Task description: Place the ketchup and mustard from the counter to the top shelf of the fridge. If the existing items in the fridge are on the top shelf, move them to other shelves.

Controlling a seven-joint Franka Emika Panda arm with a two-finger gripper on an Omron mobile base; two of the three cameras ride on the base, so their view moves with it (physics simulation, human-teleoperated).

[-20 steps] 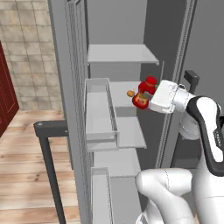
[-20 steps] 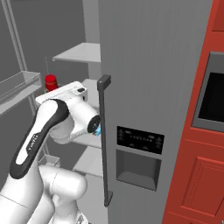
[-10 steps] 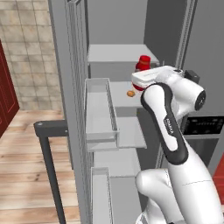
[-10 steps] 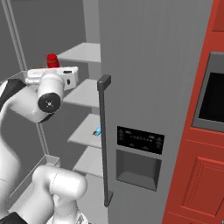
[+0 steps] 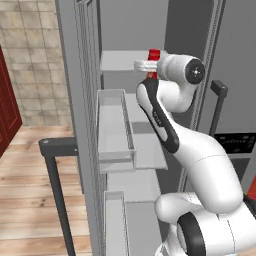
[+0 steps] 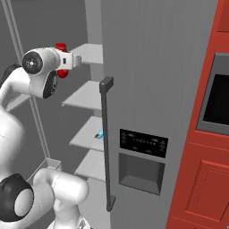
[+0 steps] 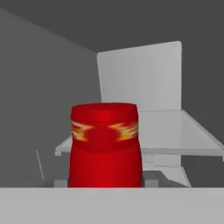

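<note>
**Ketchup held at top-shelf height inside the fridge**

While the arm reaches up and into the open fridge [image 5: 200,30], the claw [image 5: 150,67] is clamped on the ketchup [image 7: 105,146]. In the left base view the red bottle [image 5: 154,56] shows just past the white hand, level with the top shelf [image 5: 120,61] and at its right front part; whether it touches the slab cannot be told. In the right base view the ketchup [image 6: 61,58] sits behind the hand, beside the top shelf [image 6: 89,53].

Hand view: bottle fills the lower centre, red cap end with a yellow-orange band facing the camera. Beyond it lies a pale grey shelf [image 7: 175,135] and the grey back wall.

Lower down, a small light blue and white item [image 6: 99,133] lies on the third shelf [image 6: 87,138] from the top. Door bin [image 5: 112,125] hangs on the open door at left. Dark bar handle [image 6: 106,143] runs down the closed grey door.
</note>
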